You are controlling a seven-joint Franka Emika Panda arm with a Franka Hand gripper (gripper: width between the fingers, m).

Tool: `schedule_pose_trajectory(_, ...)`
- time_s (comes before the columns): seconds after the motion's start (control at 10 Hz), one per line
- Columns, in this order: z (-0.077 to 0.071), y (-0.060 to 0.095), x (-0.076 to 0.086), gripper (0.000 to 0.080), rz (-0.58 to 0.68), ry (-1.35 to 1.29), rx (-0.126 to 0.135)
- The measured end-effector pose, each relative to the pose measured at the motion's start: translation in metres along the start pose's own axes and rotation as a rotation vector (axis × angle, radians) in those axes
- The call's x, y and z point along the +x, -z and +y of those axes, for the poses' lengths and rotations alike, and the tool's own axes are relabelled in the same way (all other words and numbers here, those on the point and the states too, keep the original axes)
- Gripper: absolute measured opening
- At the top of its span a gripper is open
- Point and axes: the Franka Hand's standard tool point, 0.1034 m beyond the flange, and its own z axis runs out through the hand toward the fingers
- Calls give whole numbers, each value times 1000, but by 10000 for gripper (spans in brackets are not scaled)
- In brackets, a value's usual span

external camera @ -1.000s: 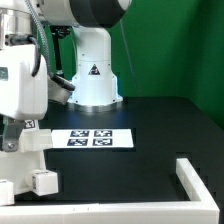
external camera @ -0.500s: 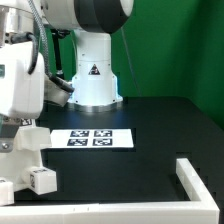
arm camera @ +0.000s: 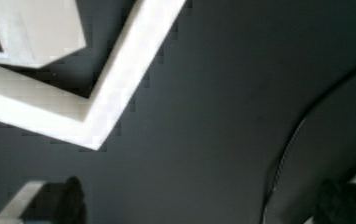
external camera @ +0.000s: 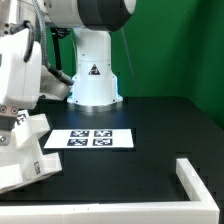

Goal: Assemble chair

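A chunky white chair part with a small marker tag lies tilted at the exterior view's lower left, partly cut off by the frame edge. The arm's white hand hangs tilted just above it. In the wrist view a white angled bar and a tagged white block of the chair part lie apart from my gripper. The gripper is open, one dark finger on each side, with only black table between them. Whether the hand touches the part, I cannot tell.
The marker board lies flat mid-table in front of the robot base. A low white L-shaped corner rail sits at the exterior view's lower right. A green wall stands behind the black table.
The hand has tipped over to a slant at the exterior view's left. The white chair part below it now looks more tilted and its small block sits higher.
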Motion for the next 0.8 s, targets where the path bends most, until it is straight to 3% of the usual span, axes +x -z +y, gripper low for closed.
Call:
schedule_pose_trajectory(0.7,1,2,4,649,2,18,-2)
schedule_pose_trajectory(0.8,5,10,9,649,4,31,17)
